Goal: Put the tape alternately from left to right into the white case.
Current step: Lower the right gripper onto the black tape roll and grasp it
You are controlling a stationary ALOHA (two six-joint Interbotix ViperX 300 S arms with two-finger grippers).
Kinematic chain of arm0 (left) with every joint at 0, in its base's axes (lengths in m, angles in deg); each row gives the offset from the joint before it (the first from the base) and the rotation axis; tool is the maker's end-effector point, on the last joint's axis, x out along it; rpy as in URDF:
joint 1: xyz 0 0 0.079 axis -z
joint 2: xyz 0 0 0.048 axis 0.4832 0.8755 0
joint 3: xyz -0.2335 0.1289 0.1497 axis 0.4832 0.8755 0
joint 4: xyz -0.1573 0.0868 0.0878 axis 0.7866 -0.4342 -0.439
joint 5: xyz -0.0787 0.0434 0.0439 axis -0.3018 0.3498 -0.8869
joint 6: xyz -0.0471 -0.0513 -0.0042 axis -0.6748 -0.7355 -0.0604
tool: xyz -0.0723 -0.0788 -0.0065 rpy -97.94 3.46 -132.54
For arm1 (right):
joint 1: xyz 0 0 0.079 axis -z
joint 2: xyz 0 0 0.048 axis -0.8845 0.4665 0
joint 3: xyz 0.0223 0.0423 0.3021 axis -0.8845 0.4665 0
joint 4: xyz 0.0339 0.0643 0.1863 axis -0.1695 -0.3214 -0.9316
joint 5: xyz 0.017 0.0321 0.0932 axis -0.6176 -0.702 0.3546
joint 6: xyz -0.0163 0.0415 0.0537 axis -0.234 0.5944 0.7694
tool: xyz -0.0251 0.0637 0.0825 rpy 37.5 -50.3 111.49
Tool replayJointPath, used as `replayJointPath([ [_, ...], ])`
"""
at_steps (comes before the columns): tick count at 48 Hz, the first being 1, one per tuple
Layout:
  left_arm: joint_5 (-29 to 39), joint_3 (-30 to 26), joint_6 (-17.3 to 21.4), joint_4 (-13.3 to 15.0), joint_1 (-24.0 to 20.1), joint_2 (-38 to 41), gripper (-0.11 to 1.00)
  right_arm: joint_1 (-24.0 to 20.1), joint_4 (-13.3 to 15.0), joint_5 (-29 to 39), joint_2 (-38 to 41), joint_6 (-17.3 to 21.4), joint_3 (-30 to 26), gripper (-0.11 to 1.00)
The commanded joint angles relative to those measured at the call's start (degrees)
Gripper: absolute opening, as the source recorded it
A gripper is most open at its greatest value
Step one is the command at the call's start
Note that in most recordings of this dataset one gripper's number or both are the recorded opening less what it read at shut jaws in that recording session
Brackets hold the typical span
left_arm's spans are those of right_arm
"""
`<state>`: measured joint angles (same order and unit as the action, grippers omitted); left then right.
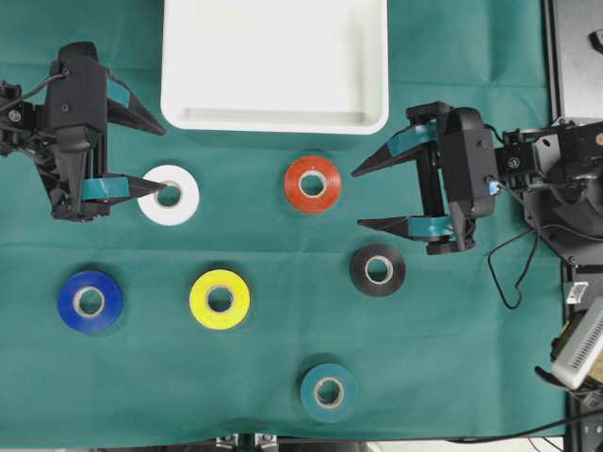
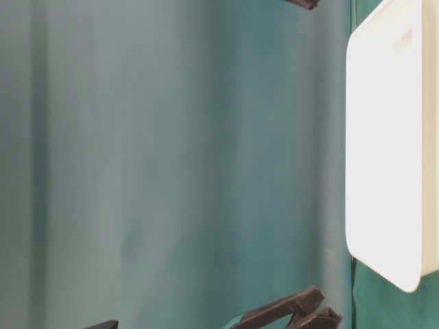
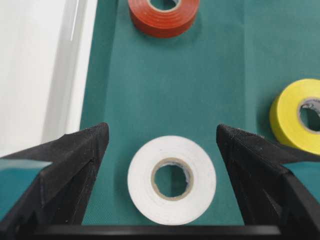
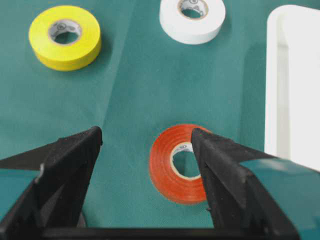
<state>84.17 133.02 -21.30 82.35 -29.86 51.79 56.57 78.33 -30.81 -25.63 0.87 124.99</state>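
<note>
A green cloth (image 1: pixel 283 395) covers the table; the white case (image 1: pixel 274 118) lies at its far middle with nothing in it; the left gripper (image 1: pixel 160 155) has its jaws spread wide over the white tape roll (image 1: pixel 179 202), holding nothing; the right gripper (image 1: pixel 360 198) is likewise spread, just right of the red roll (image 1: pixel 312 184); the black roll (image 1: pixel 378 269) lies below it; the blue roll (image 1: pixel 89 301) and yellow roll (image 1: pixel 220 298) lie nearer left; the teal roll (image 1: pixel 328 392) lies nearest.
</note>
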Motion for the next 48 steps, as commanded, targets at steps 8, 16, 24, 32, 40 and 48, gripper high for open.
replayJointPath([
  [8,-0.3,-0.8,0.0,0.1,-0.2,-0.4,0.74,-2.5,0.0,3.4,-0.3,0.0,0.2,0.77],
  [16,-0.3,-0.8,-0.1,0.1,-0.4,-0.4,0.74,-5.5,-0.2,4.9,-0.2,0.5,0.4,0.76],
  [24,-0.3,-0.8,-0.1,0.1,-0.9,0.0,0.74,-6.2,-0.1,5.0,1.1,4.3,1.8,0.76],
  [32,-0.3,-1.0,-0.1,0.1,-1.0,0.5,0.73,-6.6,0.0,5.0,3.3,5.7,2.2,0.76],
  [40,-0.3,-1.1,-0.1,0.1,-1.0,1.1,0.73,-6.7,0.0,5.0,6.5,5.7,1.7,0.76],
  [48,-0.3,-1.1,-0.1,0.1,-1.1,1.2,0.73,-6.7,0.0,5.4,10.3,5.7,0.7,0.76],
])
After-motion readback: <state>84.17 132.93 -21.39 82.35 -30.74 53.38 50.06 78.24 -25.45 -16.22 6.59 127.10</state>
